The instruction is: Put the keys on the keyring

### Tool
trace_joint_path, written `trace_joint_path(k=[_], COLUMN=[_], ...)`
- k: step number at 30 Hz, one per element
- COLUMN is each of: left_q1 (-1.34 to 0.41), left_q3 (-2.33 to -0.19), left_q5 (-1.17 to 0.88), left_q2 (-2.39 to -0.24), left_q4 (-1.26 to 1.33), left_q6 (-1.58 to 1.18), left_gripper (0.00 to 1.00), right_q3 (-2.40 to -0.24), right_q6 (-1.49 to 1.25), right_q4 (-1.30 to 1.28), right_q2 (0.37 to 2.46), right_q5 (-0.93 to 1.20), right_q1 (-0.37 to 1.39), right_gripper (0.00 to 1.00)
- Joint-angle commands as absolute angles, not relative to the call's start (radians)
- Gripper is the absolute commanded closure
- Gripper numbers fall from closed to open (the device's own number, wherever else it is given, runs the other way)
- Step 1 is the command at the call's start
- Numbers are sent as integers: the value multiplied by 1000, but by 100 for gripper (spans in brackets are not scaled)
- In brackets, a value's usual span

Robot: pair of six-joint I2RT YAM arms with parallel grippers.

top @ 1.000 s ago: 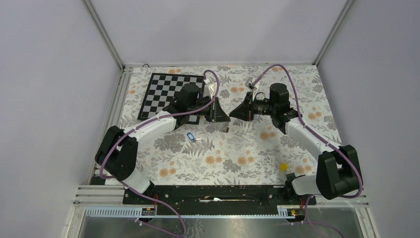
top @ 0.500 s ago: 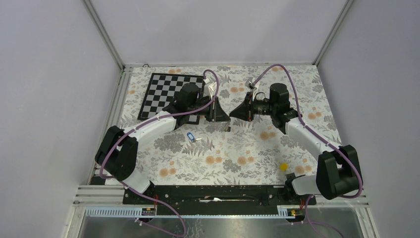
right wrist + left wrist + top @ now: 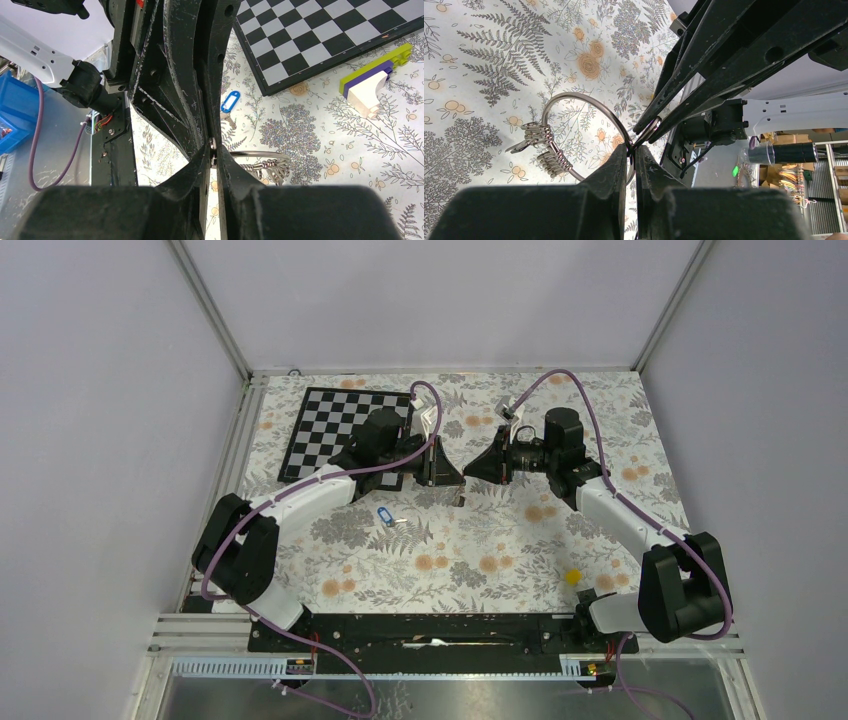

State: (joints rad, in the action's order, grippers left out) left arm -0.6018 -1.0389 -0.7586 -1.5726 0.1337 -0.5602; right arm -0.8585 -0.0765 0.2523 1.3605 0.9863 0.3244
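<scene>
Above the middle of the table my two grippers meet tip to tip. The keyring (image 3: pixel 574 93), a thin silvery wire ring with a bunch of small metal pieces (image 3: pixel 544 135), hangs from my left gripper (image 3: pixel 632 147), which is shut on its wire. My right gripper (image 3: pixel 213 150) is shut on a small silvery metal piece right beside the ring (image 3: pixel 260 154); I cannot tell what that piece is. The key with the blue head (image 3: pixel 383 517) lies on the cloth left of the grippers and shows in the right wrist view too (image 3: pixel 230 101). A black-headed key is not visible.
A chessboard (image 3: pixel 345 430) lies at the back left. A white, purple and green brick stack (image 3: pixel 372 80) sits near its corner. A small yellow block (image 3: pixel 572 577) rests at the front right. The floral cloth (image 3: pixel 480 560) covers the table.
</scene>
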Motion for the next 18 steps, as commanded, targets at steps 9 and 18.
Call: trace_joint_path(k=[9,18], left_q1=[-595,-594], left_q3=[-1044,-1042], left_q5=[-775,-778], left_q2=[-1543,-1543], left_q4=[203,204], left_q6=[-572,-572], left_gripper=[100,100], right_q3=[-858,-856], right_q6=[-63,-58], right_q4=[275,270], right_q2=[1337,1336], right_q5=[1000,997], right_q1=[319,318], right_gripper=[83,83])
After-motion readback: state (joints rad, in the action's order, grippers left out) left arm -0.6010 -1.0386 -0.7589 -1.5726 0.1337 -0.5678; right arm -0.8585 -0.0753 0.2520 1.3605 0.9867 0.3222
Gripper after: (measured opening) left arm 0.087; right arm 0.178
